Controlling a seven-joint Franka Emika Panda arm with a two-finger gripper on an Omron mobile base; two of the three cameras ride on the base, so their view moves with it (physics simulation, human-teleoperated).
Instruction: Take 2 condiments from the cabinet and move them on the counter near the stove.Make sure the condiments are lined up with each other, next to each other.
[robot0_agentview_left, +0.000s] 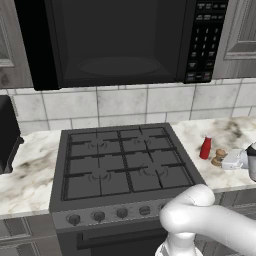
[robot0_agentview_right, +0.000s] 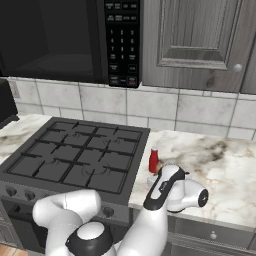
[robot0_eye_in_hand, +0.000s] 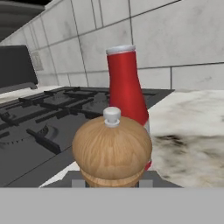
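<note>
While the gripper (robot0_eye_in_hand: 112, 183) is clamped on the shaker (robot0_eye_in_hand: 112, 151), the shaker stands on the counter (robot0_agentview_left: 227, 132) just beside the red bottle (robot0_agentview_left: 205, 148), right of the stove (robot0_agentview_left: 122, 162). The hand view shows the shaker's silver knob close up with the bottle behind it; the right base view hides the shaker behind the arm. Bare counter stretches to the right.

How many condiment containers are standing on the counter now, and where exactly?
2: the red bottle by the stove's right edge, and the wooden shaker beside it. Others may be hidden.
</note>
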